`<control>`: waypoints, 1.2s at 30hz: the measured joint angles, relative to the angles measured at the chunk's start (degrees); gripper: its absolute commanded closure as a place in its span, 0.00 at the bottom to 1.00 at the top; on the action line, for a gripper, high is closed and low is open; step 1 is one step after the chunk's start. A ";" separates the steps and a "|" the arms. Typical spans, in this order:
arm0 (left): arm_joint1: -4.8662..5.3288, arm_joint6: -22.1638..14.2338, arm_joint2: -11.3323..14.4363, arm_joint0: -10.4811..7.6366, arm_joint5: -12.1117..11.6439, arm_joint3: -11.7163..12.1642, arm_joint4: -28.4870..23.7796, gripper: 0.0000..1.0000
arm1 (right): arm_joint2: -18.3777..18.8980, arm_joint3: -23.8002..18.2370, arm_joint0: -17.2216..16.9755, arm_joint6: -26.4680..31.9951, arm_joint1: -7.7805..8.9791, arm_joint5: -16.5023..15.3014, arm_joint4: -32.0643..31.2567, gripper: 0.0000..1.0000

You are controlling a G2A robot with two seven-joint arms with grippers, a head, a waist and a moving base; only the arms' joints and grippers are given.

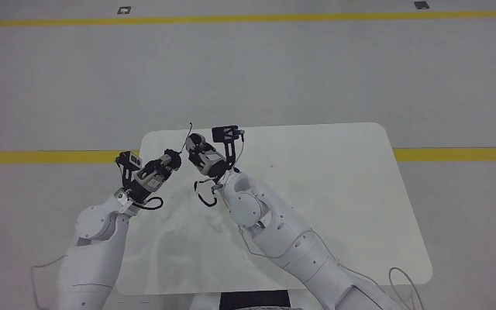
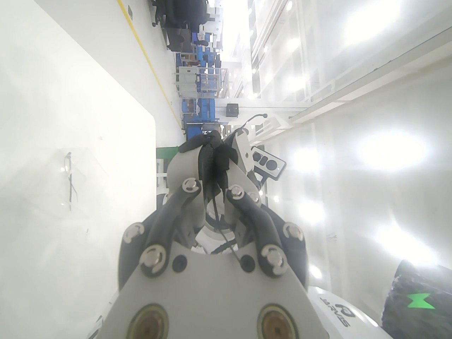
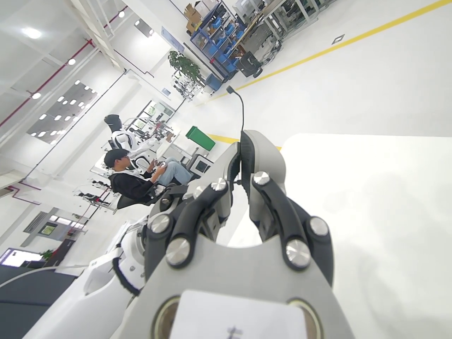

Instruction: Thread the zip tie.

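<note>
Right wrist view: the right fingers (image 3: 263, 155) are pressed together on the black zip tie (image 3: 243, 116). Its strap rises from their tips to a small head, held in the air above a corner of the white surface (image 3: 353, 178). The left fingers (image 2: 206, 162), just beside them above that corner, are clamped shut on a thin dark strand that looks to be the tie's tail. Threading appears in hand but not done: no closed loop can be made out. The next move likely calls for bending the tail round and lining its tip up squarely with the head's slot, a fine aim. On the surface, farther in from that corner, lies a clear bag (image 2: 42, 185) holding thin dark strips, too faint to name.
</note>
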 measured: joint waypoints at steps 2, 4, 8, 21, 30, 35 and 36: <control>0.00 0.00 0.00 0.00 0.00 0.00 0.00 1.00 | -0.01 0.07 0.01 0.13 -0.05 0.01 -0.07 1.00; 0.00 0.00 0.00 0.00 0.00 0.00 0.00 1.00 | -0.01 0.20 0.07 0.25 -0.12 0.07 -0.21 1.00; 0.00 0.00 0.00 0.00 0.00 0.00 0.00 1.00 | -0.06 0.48 0.23 0.37 -0.26 0.15 -0.53 1.00; 0.00 0.00 0.00 0.00 0.00 0.00 0.00 1.00 | 0.29 0.85 0.30 -0.13 -0.59 0.86 -1.62 1.00; 0.00 0.00 0.00 0.00 0.00 0.00 0.00 1.00 | 0.66 0.51 -0.18 0.12 -0.66 0.44 -2.00 1.00; 0.00 0.00 0.00 0.00 0.00 0.00 0.00 1.00 | 0.87 0.36 -0.40 0.73 -0.65 -0.24 -2.05 1.00; 0.00 0.00 0.00 0.00 0.00 0.00 0.00 1.00 | 0.91 0.34 -0.43 0.79 -0.66 -0.29 -2.08 1.00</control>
